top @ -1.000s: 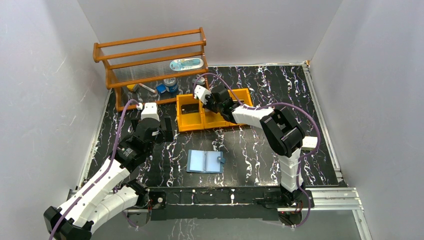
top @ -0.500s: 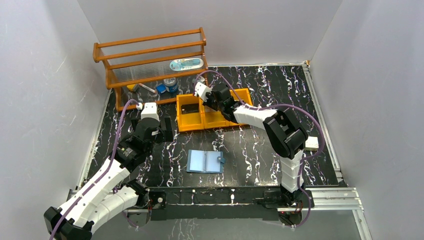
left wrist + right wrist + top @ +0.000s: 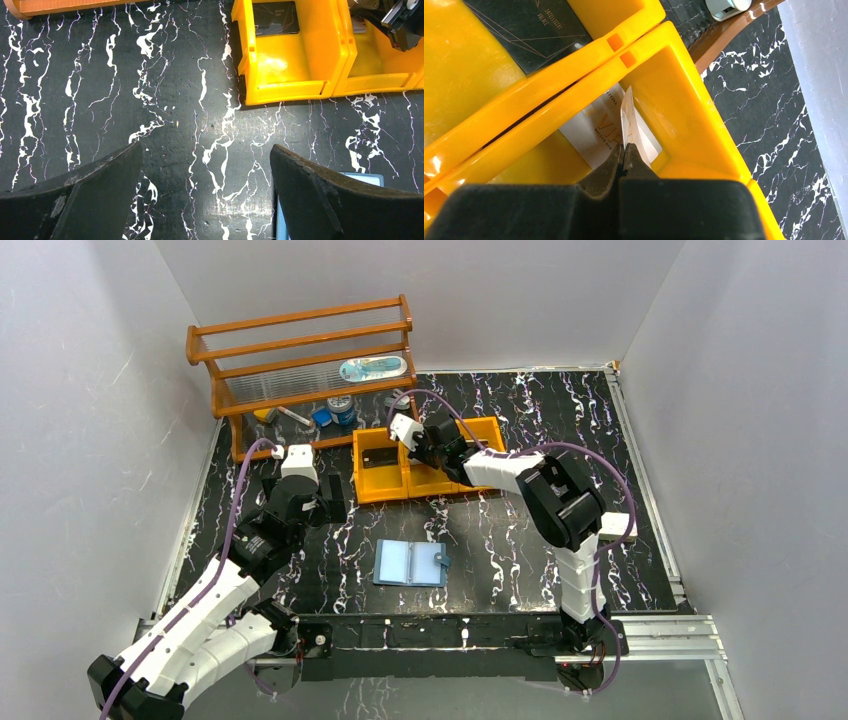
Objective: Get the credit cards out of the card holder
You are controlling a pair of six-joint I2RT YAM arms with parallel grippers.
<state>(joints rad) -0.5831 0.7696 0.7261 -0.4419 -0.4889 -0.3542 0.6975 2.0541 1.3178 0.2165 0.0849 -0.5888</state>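
white right arm (image 3: 497, 468) reaches into orange tray (image 3: 380, 493), gripper (image 3: 624, 152) pinching card (image 3: 627, 117).

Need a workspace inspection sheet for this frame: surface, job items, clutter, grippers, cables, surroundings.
Surface: black white-veined tabletop, no damage seen.
Job's things: blue card holder lies open near the front edge. A dark card lies flat in the left compartment of the orange tray, and a pale VIP card lies flat in the next one.
Clutter: wooden rack with small items at the back; white box beside the right arm.
Grippers: left gripper open over bare table; right gripper shut on a third card, held on edge inside the tray.
Cables: purple cable along each arm, no snag seen.
Surroundings: white walls, metal frame rails.
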